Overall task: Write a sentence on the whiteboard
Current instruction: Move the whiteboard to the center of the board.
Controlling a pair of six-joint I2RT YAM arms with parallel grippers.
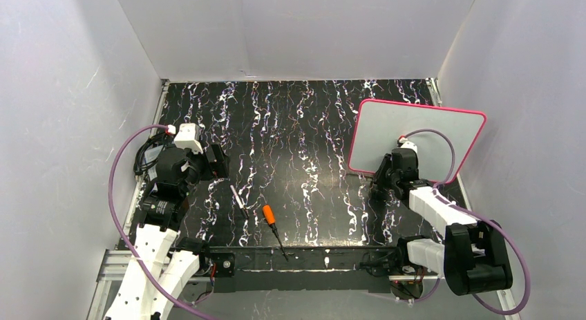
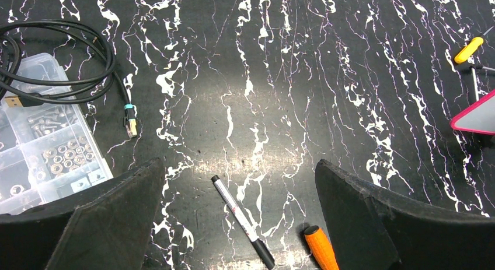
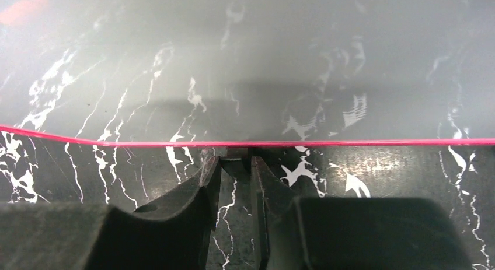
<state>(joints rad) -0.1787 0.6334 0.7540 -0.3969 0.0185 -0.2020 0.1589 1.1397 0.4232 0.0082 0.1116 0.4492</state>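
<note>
The whiteboard with its pink-red frame stands tilted at the right of the table. Its face shows no writing in the top view or in the right wrist view; the sentence is not visible. My right gripper is at the board's lower edge, its jaws part open at a small black foot under the frame. A black-capped marker lies on the table. My left gripper is open and empty above it; the marker lies well below its fingers. One corner of the board shows in the left wrist view.
An orange-handled screwdriver lies just right of the marker. A clear parts box and a coiled black cable sit at the left. A small yellow-handled item lies far right. White walls enclose the black marbled table.
</note>
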